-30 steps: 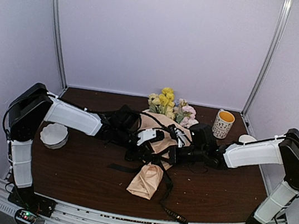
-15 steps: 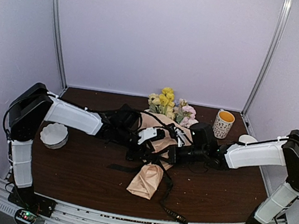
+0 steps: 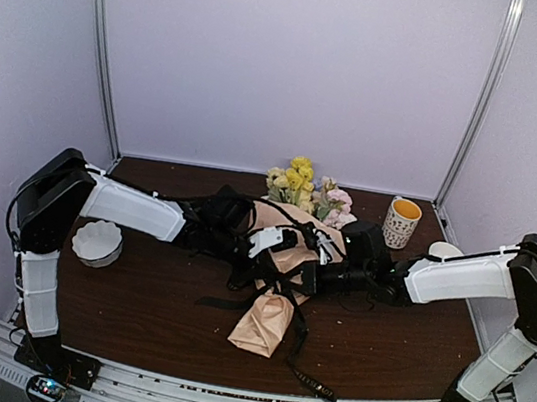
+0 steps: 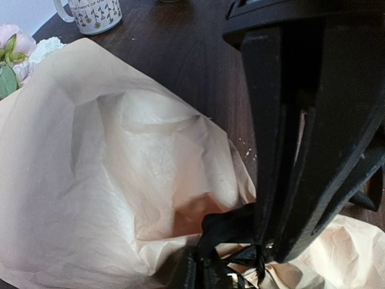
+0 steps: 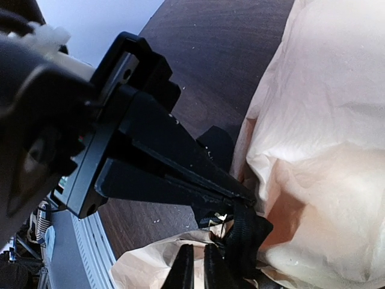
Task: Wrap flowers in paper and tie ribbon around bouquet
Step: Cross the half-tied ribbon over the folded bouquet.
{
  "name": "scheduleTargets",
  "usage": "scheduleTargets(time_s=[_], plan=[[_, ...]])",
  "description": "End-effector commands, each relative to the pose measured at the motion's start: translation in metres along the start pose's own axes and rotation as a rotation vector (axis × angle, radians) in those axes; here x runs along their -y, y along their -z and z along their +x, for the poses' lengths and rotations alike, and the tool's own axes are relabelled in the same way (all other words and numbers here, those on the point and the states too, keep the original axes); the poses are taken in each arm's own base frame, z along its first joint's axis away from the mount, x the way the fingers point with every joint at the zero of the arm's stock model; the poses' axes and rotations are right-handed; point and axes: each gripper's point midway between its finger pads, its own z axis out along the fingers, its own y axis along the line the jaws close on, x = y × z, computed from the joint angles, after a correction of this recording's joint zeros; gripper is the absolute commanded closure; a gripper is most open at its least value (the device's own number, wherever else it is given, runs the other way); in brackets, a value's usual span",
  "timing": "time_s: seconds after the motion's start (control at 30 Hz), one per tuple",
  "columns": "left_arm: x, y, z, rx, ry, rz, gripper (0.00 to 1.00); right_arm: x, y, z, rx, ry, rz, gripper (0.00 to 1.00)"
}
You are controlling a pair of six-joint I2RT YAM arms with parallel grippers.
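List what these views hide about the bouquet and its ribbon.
- Whether the ribbon is knotted: top view, left gripper and right gripper cover it; wrist views, black fingers overlap it.
- What the right gripper holds: right wrist view, only its tips show at the bottom edge.
- Stems: every view, paper wraps them.

I see the dark table (image 3: 130, 317) carrying the bouquet (image 3: 265, 324) at centre, the ribbon (image 3: 216, 302) trailing left of it, a mug (image 3: 401, 222) far right, and a white bowl (image 3: 98, 241) left.
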Motion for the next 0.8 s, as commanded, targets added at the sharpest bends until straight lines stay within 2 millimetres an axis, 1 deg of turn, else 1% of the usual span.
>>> scheduleTargets(time_s=[0.0, 0.1, 0.23, 0.43, 0.5, 0.63, 0.7, 0.77], plan=[[-0.006, -0.003, -0.007, 0.019, -0.013, -0.011, 0.97, 0.002, 0.007, 0.000, 0.028, 0.010, 0.031, 0.88], [-0.006, -0.002, -0.008, 0.019, -0.012, -0.015, 0.98, 0.011, 0.009, 0.001, 0.033, 0.001, 0.077, 0.85], [-0.007, 0.000, -0.008, 0.023, -0.003, -0.026, 1.00, 0.018, 0.014, -0.002, 0.065, -0.010, 0.104, 0.80], [-0.006, 0.002, -0.007, 0.021, -0.001, -0.027, 0.98, 0.014, 0.019, -0.007, 0.091, -0.007, 0.086, 0.79], [-0.006, 0.002, -0.007, 0.021, 0.000, -0.028, 0.95, 0.018, 0.020, -0.005, 0.089, -0.012, 0.104, 0.78], [-0.006, 0.003, -0.008, 0.024, -0.001, -0.029, 0.82, 0.030, 0.018, 0.005, 0.065, -0.021, 0.145, 0.73], [-0.006, 0.003, -0.009, 0.026, -0.002, -0.027, 0.76, 0.036, 0.016, 0.010, 0.042, -0.018, 0.175, 0.72], [-0.006, 0.003, -0.010, 0.029, -0.001, -0.029, 0.69, 0.038, 0.014, 0.014, 0.025, -0.017, 0.182, 0.72]])
